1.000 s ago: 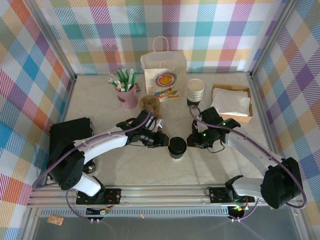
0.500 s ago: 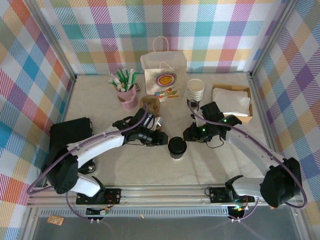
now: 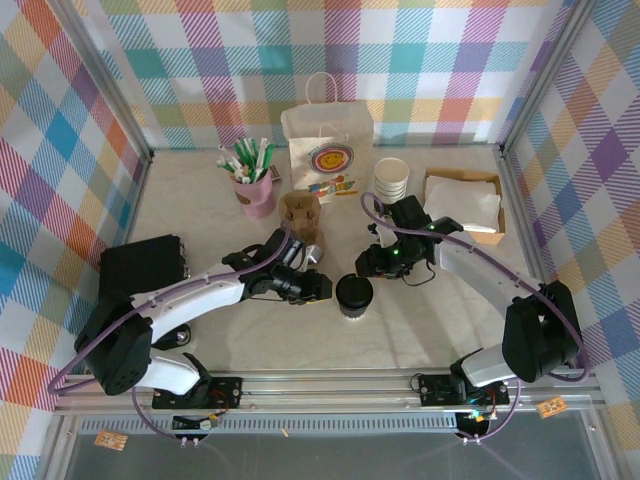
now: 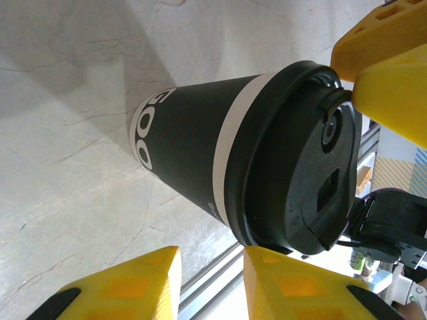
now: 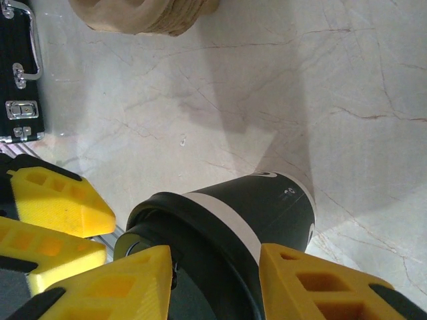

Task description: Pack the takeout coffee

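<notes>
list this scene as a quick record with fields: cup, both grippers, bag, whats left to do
cup: takeout coffee, upright on the table, black lid on
left arm: left gripper, jaws slightly apart, empty, beside the cup
right arm: right gripper, jaws apart, cup just ahead of them, contact unclear
bag: paper bag, standing at the back, apart from the cup
status: cup not yet in the bag
</notes>
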Action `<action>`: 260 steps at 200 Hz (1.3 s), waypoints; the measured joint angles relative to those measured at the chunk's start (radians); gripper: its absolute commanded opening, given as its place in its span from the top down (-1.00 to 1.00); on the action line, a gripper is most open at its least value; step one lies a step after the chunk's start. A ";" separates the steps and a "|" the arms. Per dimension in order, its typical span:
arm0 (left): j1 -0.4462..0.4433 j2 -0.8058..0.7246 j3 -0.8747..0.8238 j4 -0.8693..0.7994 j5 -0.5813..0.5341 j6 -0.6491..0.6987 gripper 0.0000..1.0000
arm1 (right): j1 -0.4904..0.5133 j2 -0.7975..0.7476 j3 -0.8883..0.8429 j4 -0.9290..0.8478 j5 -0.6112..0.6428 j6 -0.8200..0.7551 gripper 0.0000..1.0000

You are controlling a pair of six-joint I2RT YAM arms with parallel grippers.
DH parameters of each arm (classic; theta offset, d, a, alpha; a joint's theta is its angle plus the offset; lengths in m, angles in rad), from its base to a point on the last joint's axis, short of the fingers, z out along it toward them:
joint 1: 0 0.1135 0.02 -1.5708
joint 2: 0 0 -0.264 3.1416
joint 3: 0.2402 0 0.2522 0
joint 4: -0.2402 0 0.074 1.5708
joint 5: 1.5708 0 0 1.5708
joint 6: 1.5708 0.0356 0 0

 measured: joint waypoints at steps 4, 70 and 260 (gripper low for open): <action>0.000 0.003 0.000 0.005 0.001 -0.001 0.40 | 0.000 0.000 0.000 0.000 -0.003 0.000 0.25; 0.000 0.079 0.020 0.066 0.034 -0.014 0.43 | -0.006 -0.020 -0.021 0.000 -0.024 0.008 0.27; 0.000 0.156 0.166 -0.028 0.002 0.080 0.35 | -0.013 -0.237 -0.140 -0.101 -0.039 0.058 0.24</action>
